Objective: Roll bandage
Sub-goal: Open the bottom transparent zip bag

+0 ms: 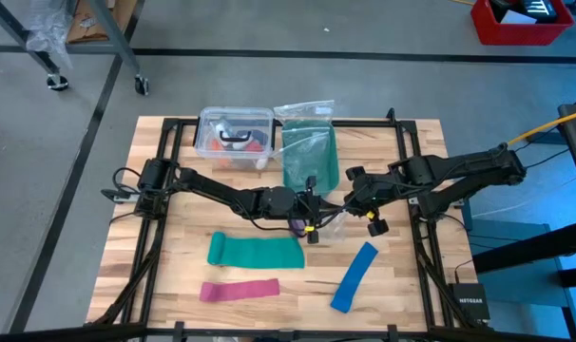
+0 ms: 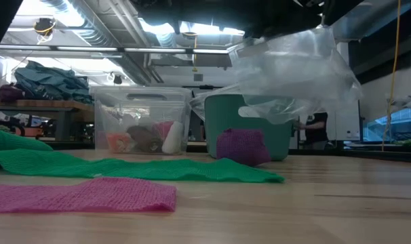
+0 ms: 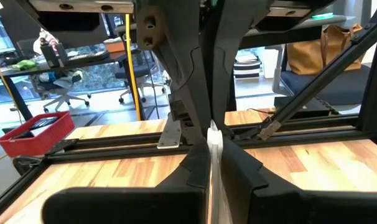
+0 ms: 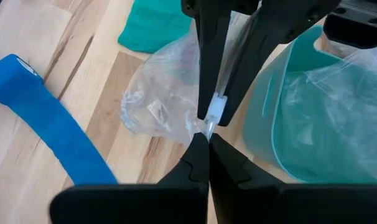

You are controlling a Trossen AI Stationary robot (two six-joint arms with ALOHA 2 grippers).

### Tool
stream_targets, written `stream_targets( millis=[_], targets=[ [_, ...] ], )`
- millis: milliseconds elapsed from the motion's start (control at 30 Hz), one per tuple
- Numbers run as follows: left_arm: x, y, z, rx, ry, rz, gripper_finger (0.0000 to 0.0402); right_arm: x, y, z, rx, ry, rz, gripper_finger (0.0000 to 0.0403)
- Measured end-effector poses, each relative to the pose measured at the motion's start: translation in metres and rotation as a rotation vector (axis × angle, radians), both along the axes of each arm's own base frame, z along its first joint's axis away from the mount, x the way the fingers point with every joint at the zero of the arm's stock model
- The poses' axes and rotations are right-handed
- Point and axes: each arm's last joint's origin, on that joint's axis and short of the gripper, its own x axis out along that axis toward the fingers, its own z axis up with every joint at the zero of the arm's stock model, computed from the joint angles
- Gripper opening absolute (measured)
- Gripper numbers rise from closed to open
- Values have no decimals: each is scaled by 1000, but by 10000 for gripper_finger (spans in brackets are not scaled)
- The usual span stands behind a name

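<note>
We saw the bandage (image 2: pixel 242 146) as a small purple roll resting on the bench (image 1: pixel 174 256), just in front of the teal bin (image 1: pixel 310 158) and under a clear plastic bag (image 2: pixel 294 68) held up in the air. In the high view only a sliver of purple showed beneath the grippers, so we could not tell more from there.

The left gripper (image 1: pixel 310 205) was just in front of the teal bin, its fingers (image 3: pixel 195 168) clenched on the edge of the clear plastic bag. The right gripper (image 1: pixel 343 205) met it from the other side of the bag, fingers (image 4: pixel 198 155) likewise pinched shut on the bag's rim.

Nearer the front of the bench than the teal bin lay a green strip (image 1: pixel 258 252), a pink strip (image 1: pixel 239 290) and a blue strip (image 1: pixel 355 277). A clear lidded box (image 1: pixel 235 135) stood beside the teal bin.
</note>
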Motion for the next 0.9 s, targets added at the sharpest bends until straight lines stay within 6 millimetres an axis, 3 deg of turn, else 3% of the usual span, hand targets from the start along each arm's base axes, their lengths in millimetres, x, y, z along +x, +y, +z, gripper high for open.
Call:
stream_targets(
  millis=[167, 600, 900],
  targets=[
    [0, 0, 0, 0, 0, 0, 9, 0, 0, 0, -1, 4, 0, 1],
    [0, -2, 1, -20, -18, -43, 103, 0, 1, 0, 16, -2, 9, 1],
    [0, -1, 3, -23, -31, -40, 110, 3, 1, 2, 31, -31, 15, 1]
  ],
)
